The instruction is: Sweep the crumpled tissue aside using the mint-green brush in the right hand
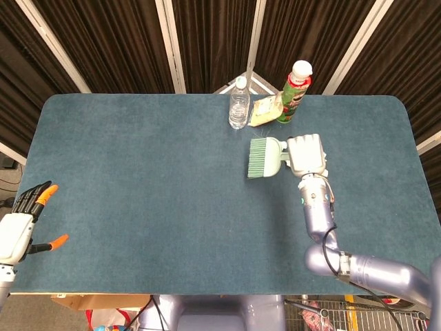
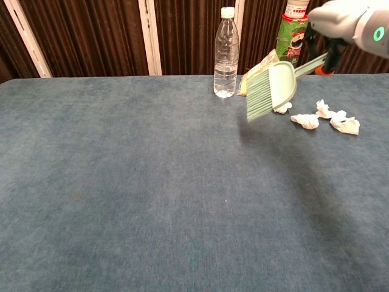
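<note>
My right hand (image 1: 306, 154) (image 2: 349, 24) grips the handle of the mint-green brush (image 1: 263, 156) (image 2: 271, 89), which hangs lifted above the table with its bristles pointing left and down. Several crumpled white tissue pieces (image 2: 325, 117) lie on the blue table to the right of the brush in the chest view; the hand and brush hide them in the head view. My left hand (image 1: 22, 224) stays off the table's front left corner, its fingers spread and holding nothing.
A clear water bottle (image 1: 238, 103) (image 2: 226, 52), a yellow snack bag (image 1: 264, 111) (image 2: 258, 73) and a green chip can (image 1: 294, 92) (image 2: 292, 31) stand at the table's far edge. The blue table surface (image 1: 151, 179) stretches left and toward the front.
</note>
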Tool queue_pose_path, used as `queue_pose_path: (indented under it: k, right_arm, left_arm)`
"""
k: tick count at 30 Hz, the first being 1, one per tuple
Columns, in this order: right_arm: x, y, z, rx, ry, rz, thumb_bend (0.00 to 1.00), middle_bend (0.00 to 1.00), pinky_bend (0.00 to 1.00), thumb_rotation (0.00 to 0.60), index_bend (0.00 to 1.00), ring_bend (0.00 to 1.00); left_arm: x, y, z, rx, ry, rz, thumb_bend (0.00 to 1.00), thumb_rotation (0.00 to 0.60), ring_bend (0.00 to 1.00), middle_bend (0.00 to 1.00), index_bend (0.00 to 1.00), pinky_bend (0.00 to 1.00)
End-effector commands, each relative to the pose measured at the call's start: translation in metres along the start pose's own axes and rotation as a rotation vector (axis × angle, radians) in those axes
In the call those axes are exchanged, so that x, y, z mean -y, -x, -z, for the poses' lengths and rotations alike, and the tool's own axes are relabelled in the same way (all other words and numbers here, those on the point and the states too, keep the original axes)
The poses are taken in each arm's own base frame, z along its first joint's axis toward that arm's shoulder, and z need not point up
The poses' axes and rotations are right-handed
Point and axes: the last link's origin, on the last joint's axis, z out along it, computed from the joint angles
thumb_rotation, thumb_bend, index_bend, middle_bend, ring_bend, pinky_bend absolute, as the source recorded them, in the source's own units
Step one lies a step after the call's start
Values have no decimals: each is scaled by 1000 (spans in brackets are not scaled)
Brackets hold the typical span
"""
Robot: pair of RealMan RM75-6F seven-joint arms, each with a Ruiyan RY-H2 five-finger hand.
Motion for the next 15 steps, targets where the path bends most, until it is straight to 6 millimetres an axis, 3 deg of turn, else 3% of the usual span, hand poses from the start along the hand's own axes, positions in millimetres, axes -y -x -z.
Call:
queue_pose_path:
  k: [1, 15]
  right_arm:
    - [15, 17, -11, 34, -15, 15, 600, 935, 798, 600, 762, 942]
    - [9, 53, -55, 112, 64, 56, 600, 935, 797, 600, 762, 942]
  left_arm:
    - [1, 0, 0, 2, -4, 2, 0, 600, 0, 0, 0, 17]
    - [5, -1, 1, 7, -31, 11, 0, 600, 0, 0, 0, 17]
